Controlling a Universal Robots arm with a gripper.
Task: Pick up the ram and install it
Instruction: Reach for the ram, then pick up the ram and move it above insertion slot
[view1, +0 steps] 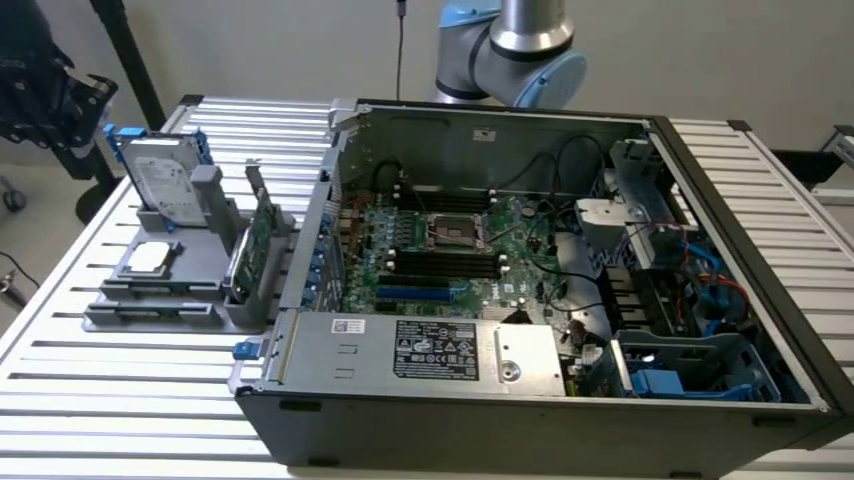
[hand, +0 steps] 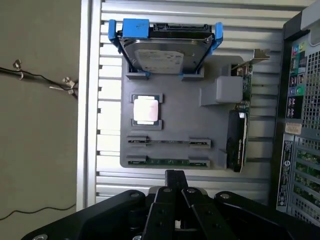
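Note:
The ram is a thin green strip standing on edge in the outermost slot of the grey holder. In the wrist view my gripper hangs above the slatted table just outside that edge of the holder, a short way from the ram. Its black fingers are pressed together with nothing between them. The neighbouring slot holds a thin dark strip that I cannot identify. In the exterior view the holder sits to the left of the open computer case, whose motherboard has long black memory slots.
On the holder stand a silver hard drive in a blue bracket, a processor chip and a tall green expansion card. The case wall rises beside the holder. The arm's base stands behind the case. Cables lie on the floor.

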